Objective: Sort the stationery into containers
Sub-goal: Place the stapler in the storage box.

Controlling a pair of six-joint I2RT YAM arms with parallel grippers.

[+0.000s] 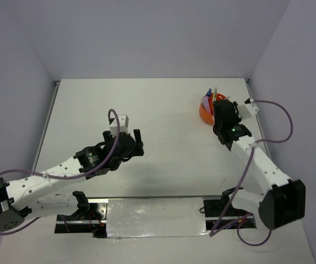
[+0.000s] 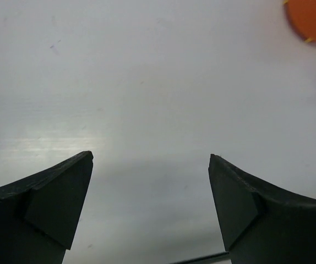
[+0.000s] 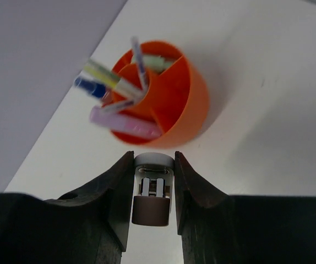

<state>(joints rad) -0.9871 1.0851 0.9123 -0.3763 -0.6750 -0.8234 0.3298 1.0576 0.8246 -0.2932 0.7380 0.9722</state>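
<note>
**Stubby piece pinched just short of the orange pot**

Top view: finds the orange pot (image 1: 203,115) at the far right of the table (image 1: 163,104), pens sticking up out of it. Puts the right gripper (image 1: 219,109) over its near side and the left gripper (image 1: 138,144) mid-table, well apart.

Left wrist: shows jaws spread wide, holding nothing.

Right wrist: shows fingers clamped on a stubby piece (image 3: 153,190), lying lengthwise along them, white end toward the pot, brown end toward the wrist. Shows a yellow pen (image 3: 111,78) and pink marker (image 3: 126,124) leaning out leftward.
</note>
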